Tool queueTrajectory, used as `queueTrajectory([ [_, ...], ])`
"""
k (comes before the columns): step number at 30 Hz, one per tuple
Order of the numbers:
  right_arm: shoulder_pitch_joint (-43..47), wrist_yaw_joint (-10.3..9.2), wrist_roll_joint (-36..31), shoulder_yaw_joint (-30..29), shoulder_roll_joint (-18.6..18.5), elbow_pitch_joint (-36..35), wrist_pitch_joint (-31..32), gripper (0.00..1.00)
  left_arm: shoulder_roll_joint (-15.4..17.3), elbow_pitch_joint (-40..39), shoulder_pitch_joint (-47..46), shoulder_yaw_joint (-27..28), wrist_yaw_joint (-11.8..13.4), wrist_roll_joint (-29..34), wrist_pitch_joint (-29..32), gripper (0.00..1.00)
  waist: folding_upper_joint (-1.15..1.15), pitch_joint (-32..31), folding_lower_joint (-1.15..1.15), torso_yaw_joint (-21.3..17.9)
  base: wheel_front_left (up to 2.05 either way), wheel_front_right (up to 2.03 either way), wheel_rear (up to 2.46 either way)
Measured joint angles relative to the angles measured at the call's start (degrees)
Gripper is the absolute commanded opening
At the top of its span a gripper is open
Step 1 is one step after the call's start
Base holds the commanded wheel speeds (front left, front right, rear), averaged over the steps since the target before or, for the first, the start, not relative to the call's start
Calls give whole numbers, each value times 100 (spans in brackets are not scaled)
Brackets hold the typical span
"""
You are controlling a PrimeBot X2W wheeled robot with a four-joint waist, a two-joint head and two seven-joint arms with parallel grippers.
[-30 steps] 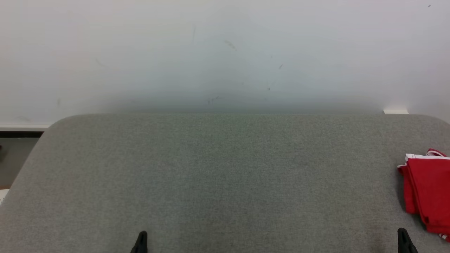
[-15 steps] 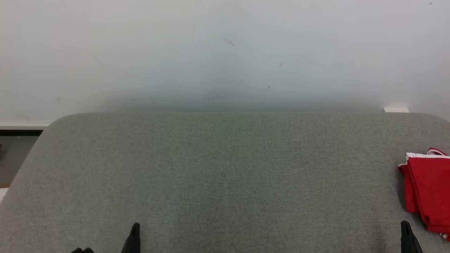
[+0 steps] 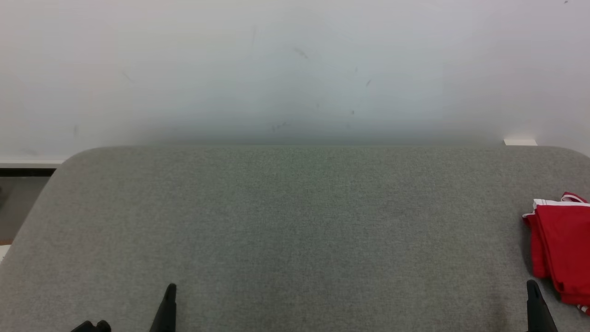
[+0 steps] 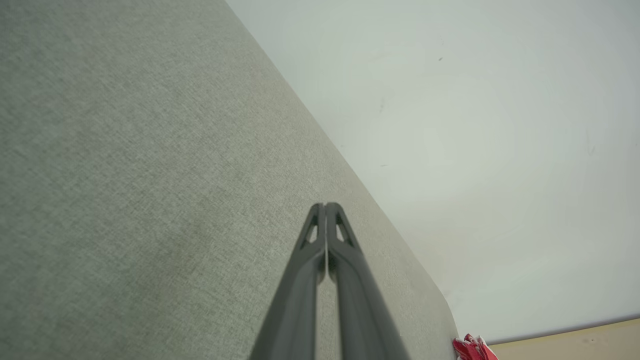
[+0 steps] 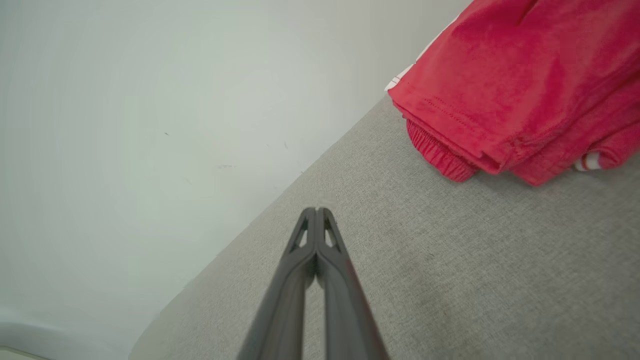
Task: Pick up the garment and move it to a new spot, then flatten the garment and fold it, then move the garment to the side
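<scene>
**Q:** Where does the garment (image 3: 560, 249) lie?

**A:** At about four o'clock in the head view, on the right margin of the grey surface (image 3: 295, 221), partly cut by the picture's edge. It is a red knit piece folded into a roughly rectangular stack of layers. White stripe trim runs along its twelve o'clock edge. The right wrist view shows a stitched hem and a ribbed, gathered band under the top layer.

**Q:** What stands nearest it?

**A:** The right gripper (image 3: 532, 285), at five o'clock, just beside the garment's near left corner but apart from it. Its two long dark fingers are pressed together and taper to a point, holding nothing.

**Q:** And the other arm?

**A:** The left gripper (image 3: 170, 289) is at seven o'clock, well apart from the garment. Its fingers are likewise closed flat against each other on nothing. In the wrist views each finger has a triangular cut-out near its tip.

**Q:** The support?

**A:** A flat pad covered in finely woven, matte grey cloth, with rounded far corners. Beyond it, toward twelve o'clock, is a smooth pale wall (image 3: 295, 69) with a few small dark scuffs.
</scene>
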Motion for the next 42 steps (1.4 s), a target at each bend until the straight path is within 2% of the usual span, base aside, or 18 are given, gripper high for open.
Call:
queueTrajectory([
  [21,-242,0,1346,-27,-12,33,326,0,27,-3,-222,224,-98,-1336,308,0,0,57,0,-4,0,0,0],
  [42,-467,0,2485,-49,-25,59,619,0,52,-8,-382,425,-175,-2409,581,0,0,114,0,-8,0,0,0],
])
